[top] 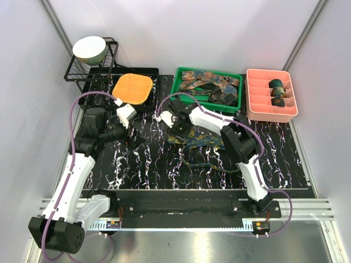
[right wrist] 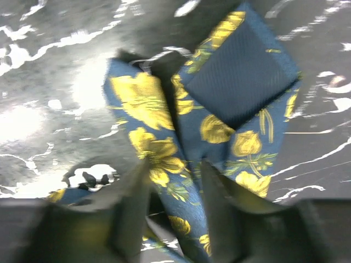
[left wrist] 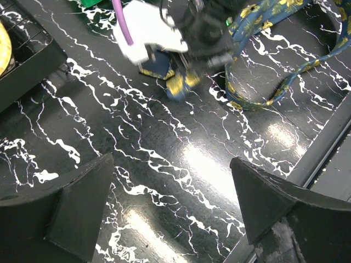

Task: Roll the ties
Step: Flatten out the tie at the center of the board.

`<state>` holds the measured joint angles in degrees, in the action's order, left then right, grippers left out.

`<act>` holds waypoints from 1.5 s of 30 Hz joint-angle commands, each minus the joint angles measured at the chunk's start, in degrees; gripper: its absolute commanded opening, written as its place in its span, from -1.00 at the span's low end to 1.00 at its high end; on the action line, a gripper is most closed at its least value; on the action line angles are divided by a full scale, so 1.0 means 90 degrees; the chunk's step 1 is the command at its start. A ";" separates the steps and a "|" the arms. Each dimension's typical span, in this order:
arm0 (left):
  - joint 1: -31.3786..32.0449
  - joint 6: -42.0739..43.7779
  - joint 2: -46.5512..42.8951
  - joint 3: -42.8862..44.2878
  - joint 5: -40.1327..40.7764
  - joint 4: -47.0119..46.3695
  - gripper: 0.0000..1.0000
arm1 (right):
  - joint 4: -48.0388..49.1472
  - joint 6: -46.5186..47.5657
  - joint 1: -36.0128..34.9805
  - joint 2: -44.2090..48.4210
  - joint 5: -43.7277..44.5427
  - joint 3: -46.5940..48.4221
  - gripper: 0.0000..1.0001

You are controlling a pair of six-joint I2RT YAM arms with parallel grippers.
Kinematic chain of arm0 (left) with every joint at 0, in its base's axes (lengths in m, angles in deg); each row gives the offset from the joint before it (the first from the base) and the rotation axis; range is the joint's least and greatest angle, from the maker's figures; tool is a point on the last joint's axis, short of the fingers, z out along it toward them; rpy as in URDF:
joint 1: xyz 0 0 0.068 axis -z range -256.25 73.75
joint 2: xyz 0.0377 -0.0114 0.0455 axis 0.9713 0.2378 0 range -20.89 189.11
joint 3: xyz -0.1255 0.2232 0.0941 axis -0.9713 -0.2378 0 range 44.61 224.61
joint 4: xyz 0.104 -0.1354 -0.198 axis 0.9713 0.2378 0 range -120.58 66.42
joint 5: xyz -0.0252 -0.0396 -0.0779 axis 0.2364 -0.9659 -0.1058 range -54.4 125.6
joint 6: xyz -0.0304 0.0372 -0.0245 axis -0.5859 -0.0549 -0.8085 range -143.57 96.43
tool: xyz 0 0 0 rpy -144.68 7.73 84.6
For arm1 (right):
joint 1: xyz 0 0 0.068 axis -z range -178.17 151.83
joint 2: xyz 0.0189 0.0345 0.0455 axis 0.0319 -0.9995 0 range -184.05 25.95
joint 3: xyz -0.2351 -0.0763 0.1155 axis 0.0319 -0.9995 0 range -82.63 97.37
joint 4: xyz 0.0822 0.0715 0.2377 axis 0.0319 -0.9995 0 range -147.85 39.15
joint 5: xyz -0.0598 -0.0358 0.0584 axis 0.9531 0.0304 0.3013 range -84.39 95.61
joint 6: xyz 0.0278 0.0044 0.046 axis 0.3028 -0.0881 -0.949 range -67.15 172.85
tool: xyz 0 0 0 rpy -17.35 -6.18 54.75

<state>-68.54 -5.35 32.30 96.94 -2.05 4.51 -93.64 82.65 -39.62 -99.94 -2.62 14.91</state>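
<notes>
The right gripper (right wrist: 174,216) is open over the folded end of the navy, yellow-flowered fabric necktie (right wrist: 236,71) lying on the black marbled mat (left wrist: 164,142), probably to start its coil. The left gripper (left wrist: 173,208) is hovering nearby, spread wide.

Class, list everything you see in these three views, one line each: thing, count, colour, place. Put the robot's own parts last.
bowl: one, pale green, on the rack, far left
rack: one, black wire, far-left corner
pad: one, orange, right of the rack
bin: one, green, far middle
loose ties: several, tangled, count unclear; dark, teal, brown; in the bin
tray: one, pink, divided, far right
rolled ties: at least two, dark and teal, in the tray
tie: one, blue with yellow flowers, mid-mat
mat: one, black with white veins, under everything
left gripper: one, black, open over bare mat
right gripper: one, black, fingers astride the tie's folded end
</notes>
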 commanded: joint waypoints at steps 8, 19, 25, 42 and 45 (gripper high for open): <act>-0.0338 -0.0012 0.0047 0.0112 -0.0436 -0.0100 0.83 | -0.0676 -0.0215 0.0602 -0.0701 -0.0921 0.0510 -1.00; -0.0397 0.0027 -0.0177 0.0035 -0.0524 -0.0003 0.83 | -0.0255 -0.0831 0.0690 0.1057 -0.1039 0.0891 -1.00; -0.0397 0.0066 -0.0061 0.0073 -0.0514 -0.0012 0.82 | -0.0578 -0.0557 0.0846 0.0493 -0.1185 0.0803 -1.00; 0.0148 0.1608 -0.0413 -0.0434 -0.0858 0.0203 0.98 | -0.0070 -0.2988 0.1119 0.2110 -0.0533 0.2942 -1.00; 0.0988 0.1600 0.0250 -0.0288 0.0294 -0.0089 0.96 | 0.0007 -0.3272 0.1129 0.2753 0.0325 0.2543 -1.00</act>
<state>-66.29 4.64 29.79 93.69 -6.53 7.27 -95.23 59.98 -29.31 -86.47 -9.00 37.51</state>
